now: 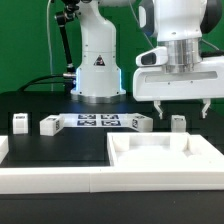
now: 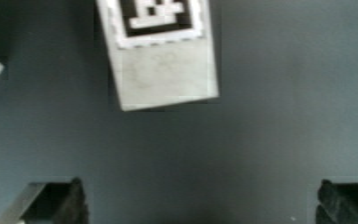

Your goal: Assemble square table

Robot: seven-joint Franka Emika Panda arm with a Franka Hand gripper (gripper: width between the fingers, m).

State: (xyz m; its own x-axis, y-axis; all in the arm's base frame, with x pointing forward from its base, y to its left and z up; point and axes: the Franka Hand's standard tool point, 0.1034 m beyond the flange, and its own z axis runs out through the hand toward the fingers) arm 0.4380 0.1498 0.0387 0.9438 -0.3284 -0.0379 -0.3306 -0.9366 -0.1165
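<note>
The claw (image 1: 180,108) hangs with its fingers (image 2: 51,203) wide apart, gripping nothing, with bare black table (image 2: 247,150) between them. A tagged white leg (image 1: 178,122) lies below, ahead of the fingertips and untouched. The tabletop (image 1: 165,152) rests near, beside the white rail (image 1: 50,172). Other legs (image 1: 48,124) lie toward the exterior view's left.

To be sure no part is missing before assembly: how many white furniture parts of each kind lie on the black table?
Table legs: 4
Square tabletop: 1
Total: 5
</note>
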